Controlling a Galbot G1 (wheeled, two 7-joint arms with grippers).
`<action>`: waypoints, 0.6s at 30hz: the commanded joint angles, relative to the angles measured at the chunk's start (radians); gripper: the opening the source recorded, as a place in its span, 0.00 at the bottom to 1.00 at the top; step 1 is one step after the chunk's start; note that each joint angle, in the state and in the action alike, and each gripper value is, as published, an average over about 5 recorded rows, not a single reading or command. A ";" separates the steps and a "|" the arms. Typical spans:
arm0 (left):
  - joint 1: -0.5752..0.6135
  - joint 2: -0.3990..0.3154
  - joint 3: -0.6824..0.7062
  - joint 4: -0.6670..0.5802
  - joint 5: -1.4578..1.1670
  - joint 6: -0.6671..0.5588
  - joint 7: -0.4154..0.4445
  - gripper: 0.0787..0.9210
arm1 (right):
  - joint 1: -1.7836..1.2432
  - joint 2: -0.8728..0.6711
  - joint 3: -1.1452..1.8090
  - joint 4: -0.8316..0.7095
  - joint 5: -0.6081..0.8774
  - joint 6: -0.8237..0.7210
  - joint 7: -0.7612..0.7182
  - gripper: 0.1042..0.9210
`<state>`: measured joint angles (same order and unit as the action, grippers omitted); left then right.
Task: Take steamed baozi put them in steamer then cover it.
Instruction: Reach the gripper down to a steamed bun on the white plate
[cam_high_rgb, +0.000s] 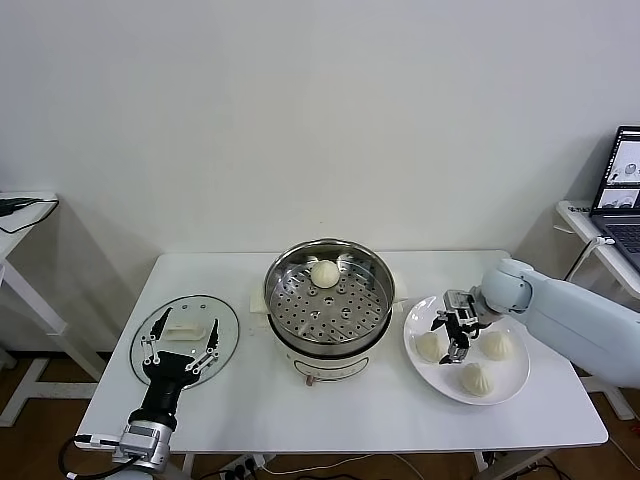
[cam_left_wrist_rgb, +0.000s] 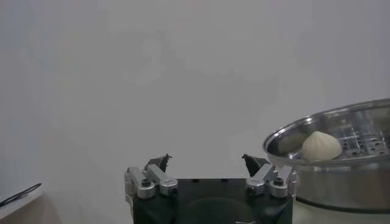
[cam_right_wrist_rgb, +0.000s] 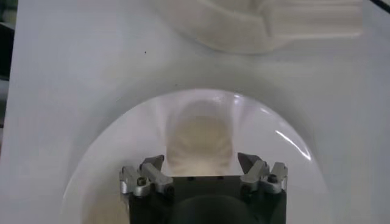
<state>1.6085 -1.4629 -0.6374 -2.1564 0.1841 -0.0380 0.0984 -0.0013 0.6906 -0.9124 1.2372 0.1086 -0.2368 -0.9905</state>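
The shiny steamer (cam_high_rgb: 329, 300) stands mid-table with one baozi (cam_high_rgb: 324, 273) on its perforated tray. Three more baozi (cam_high_rgb: 429, 346) (cam_high_rgb: 496, 345) (cam_high_rgb: 474, 378) lie on the white plate (cam_high_rgb: 512, 388) to its right. My right gripper (cam_high_rgb: 452, 343) hovers open over the plate, beside the leftmost bun. In the right wrist view that baozi (cam_right_wrist_rgb: 200, 137) lies just ahead of the open right gripper (cam_right_wrist_rgb: 201, 161), apart from both fingers. My left gripper (cam_high_rgb: 180, 342) rests open over the glass lid (cam_high_rgb: 225, 320) at the table's left. The left wrist view shows the left gripper (cam_left_wrist_rgb: 207, 161) empty, with the steamer (cam_left_wrist_rgb: 341, 152) and its baozi (cam_left_wrist_rgb: 321, 147) beyond.
A laptop (cam_high_rgb: 622, 190) sits on a side table at the far right, and another side table (cam_high_rgb: 20, 215) stands at the far left. The steamer's white base (cam_right_wrist_rgb: 256, 24) lies just beyond the plate rim (cam_right_wrist_rgb: 280, 131) in the right wrist view.
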 joint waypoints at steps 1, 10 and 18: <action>-0.001 -0.002 0.002 -0.001 0.000 0.000 0.000 0.88 | -0.037 0.016 0.028 -0.019 -0.012 -0.004 0.009 0.88; 0.002 -0.003 0.000 -0.002 0.001 -0.003 -0.001 0.88 | -0.042 0.016 0.043 -0.019 -0.016 -0.001 0.007 0.81; 0.002 -0.006 0.002 -0.002 0.001 -0.004 -0.002 0.88 | -0.035 0.007 0.050 -0.011 -0.015 0.000 -0.004 0.72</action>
<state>1.6106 -1.4682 -0.6355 -2.1575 0.1847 -0.0416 0.0969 -0.0309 0.6981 -0.8709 1.2278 0.0968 -0.2384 -0.9921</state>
